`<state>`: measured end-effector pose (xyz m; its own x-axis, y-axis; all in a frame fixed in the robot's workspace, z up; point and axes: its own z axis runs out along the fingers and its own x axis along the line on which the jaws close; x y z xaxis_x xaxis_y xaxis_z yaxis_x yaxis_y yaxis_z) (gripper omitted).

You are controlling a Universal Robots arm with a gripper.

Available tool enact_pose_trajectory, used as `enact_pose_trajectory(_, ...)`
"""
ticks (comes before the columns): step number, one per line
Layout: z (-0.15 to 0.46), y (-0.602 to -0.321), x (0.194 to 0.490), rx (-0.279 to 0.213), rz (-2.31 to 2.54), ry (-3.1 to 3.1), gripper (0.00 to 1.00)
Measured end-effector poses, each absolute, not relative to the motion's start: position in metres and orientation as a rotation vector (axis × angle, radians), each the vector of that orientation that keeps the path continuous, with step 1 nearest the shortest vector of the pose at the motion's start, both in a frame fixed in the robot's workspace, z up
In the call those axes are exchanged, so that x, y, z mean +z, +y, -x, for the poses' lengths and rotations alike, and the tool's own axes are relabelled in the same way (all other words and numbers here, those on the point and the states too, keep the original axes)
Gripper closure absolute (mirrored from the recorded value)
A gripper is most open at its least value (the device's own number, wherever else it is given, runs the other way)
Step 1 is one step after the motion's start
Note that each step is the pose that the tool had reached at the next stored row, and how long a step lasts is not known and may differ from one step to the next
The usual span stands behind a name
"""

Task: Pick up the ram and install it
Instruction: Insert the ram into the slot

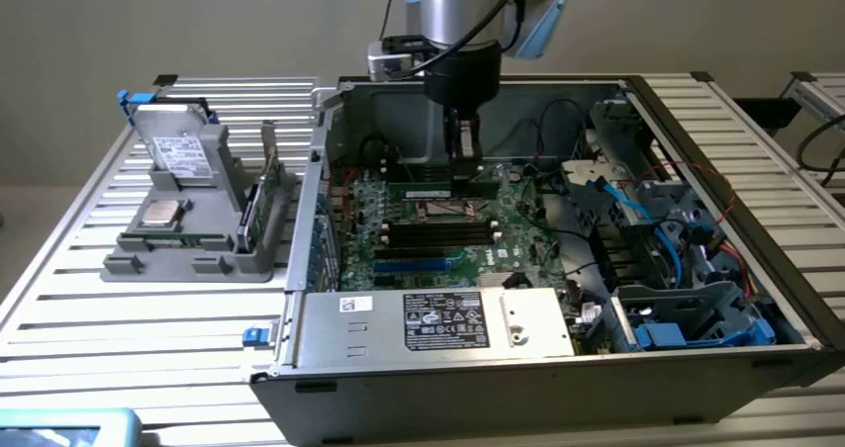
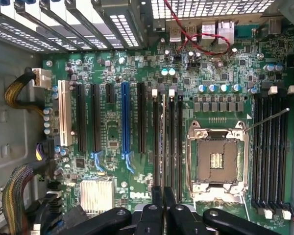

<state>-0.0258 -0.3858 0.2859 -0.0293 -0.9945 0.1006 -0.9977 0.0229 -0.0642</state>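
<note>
While clamped in the gripper (image 1: 461, 170), the ram (image 1: 429, 192) hangs inside the case (image 1: 396, 378), low over the motherboard (image 1: 509, 205). It lies level, with its long side across the exterior view and its label strip facing the camera. It sits on the near side of the socket (image 1: 436, 210), in front of it as seen from the exterior view.

In the wrist view the ram appears edge-on as a thin pale line that runs out from between the fingers (image 2: 157, 200). This line is parallel to the black slots (image 2: 180, 142) beside the socket and lies over that bank, between two neighbouring slots. Whether its lower edge touches a slot cannot be told.

Gripper state: narrow. The two fingers stand almost together, pinching the ram by its faces near mid-length. The arm (image 1: 460, 22) comes straight down into the case from above.

Around the bank:
- A blue slot (image 2: 126, 122) and further black expansion slots lie on the side away from the socket.
- A second bank (image 2: 269, 147) of black slots lies beyond the socket.
- A finned heatsink (image 2: 96, 195) sits near the expansion slots.

The power supply (image 1: 442, 318) fills the near edge of the case, and blue cables (image 1: 620, 205) run through the bay on the exterior view's right.

On the table (image 1: 133, 318), at the exterior view's left and close beside the case, a grey fixture (image 1: 185, 254) holds a drive (image 1: 178, 150) and an upright green card (image 1: 271, 195).
</note>
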Motion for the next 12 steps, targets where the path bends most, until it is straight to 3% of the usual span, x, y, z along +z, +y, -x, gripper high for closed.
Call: enact_pose_trajectory(12, 0.025, -0.392, 0.273, 0.176, -2.168, -2.224, 0.87)
